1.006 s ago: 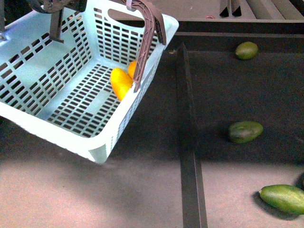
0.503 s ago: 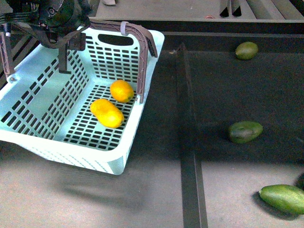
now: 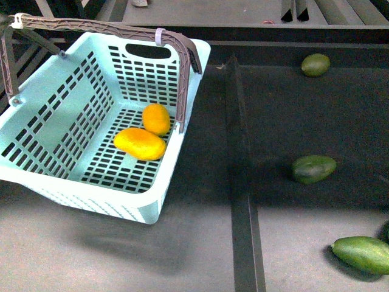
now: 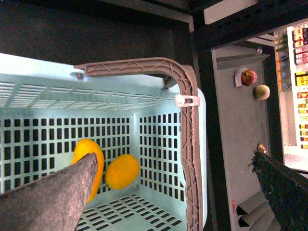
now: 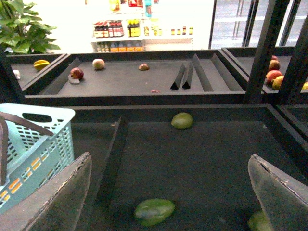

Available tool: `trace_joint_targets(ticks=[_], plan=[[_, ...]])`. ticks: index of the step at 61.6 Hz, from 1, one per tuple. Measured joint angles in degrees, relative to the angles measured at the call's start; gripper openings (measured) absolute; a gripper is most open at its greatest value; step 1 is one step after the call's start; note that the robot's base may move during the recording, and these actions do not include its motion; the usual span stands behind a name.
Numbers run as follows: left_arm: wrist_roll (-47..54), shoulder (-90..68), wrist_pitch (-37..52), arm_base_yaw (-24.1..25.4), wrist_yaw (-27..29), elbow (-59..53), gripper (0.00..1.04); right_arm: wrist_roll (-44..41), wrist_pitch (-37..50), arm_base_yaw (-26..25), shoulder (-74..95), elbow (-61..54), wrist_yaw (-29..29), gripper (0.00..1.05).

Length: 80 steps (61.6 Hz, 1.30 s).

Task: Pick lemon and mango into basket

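- Two yellow-orange fruits are lying on the slotted floor of the basket point(image 3: 58, 115), touching each other near its right wall.
- The mango point(image 3: 140, 143), the longer one, is lying across the floor; the lemon point(image 3: 157, 118), plumper and shorter, is sitting at about 1 o'clock from it, just beside the foot of the near handle.
- The basket is resting at the left of the front view, its brown ribbed handles point(image 3: 182, 67) standing upright over the open top, with a white tie point(image 3: 160, 36) wrapped round the nearer one.
- At 3 o'clock from the basket, a dark divider rail point(image 3: 240, 170) is running front to back between two bins.
- Beyond the rail, three green avocados are lying well apart on the dark mat: one point(image 3: 316, 64) at 2 o'clock from the basket, one point(image 3: 313, 168) at 3 o'clock, one point(image 3: 363, 253) at 4 o'clock.
- The left gripper point(image 4: 173, 197) is hanging above the basket with its fingers point(image 4: 53, 197) spread wide and nothing between them; the wrist view is looking down onto both fruits.
- The right gripper point(image 5: 168, 192) is likewise gaping and empty, its fingers point(image 5: 53, 202) framing the avocado bin, with the basket's corner showing beside one finger.
- Neither arm is showing in the front view.
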<state>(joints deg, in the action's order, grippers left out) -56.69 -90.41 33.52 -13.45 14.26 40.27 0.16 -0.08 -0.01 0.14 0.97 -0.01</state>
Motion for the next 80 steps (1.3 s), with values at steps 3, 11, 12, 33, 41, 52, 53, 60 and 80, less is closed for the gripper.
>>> trace_joint_targets(ticks=[3,11,12,33,41,52,53,60,80], plan=[[14.78,1.73,11.13,0.96,-2.19,-5.86,0.67,0.0,0.0,0.0,0.04,0.0,0.04,0.96],[44.76,9.11,23.67,3.61,-4.57,-15.58,0.41,0.0,0.0,0.0,0.02,0.0,0.04,0.96],[46.71,10.03,23.85,3.96,-4.94,-16.52,0.37,0.0,0.0,0.0,0.02,0.0,0.04,0.96],[55.6,24.92,21.31,8.26,-9.33,-30.12,0.04,0.0,0.0,0.0,0.02,0.0,0.04,0.96],[55.8,28.61,22.12,10.69,-13.07,-33.81,0.03,0.0,0.0,0.0,0.02,0.0,0.07,0.96],[55.89,36.28,16.87,13.16,-14.25,-37.46,0.03,0.0,0.0,0.0,0.02,0.0,0.02,0.96],[55.89,37.27,16.15,13.18,-14.25,-37.64,0.03,0.0,0.0,0.0,0.02,0.0,0.02,0.96],[55.98,43.28,11.21,13.2,-14.25,-38.53,0.03,0.0,0.0,0.0,0.02,0.0,0.04,0.96],[56.04,58.97,-2.64,13.2,-14.25,-39.39,0.03,0.0,0.0,0.0,0.02,0.02,0.04,0.96]])
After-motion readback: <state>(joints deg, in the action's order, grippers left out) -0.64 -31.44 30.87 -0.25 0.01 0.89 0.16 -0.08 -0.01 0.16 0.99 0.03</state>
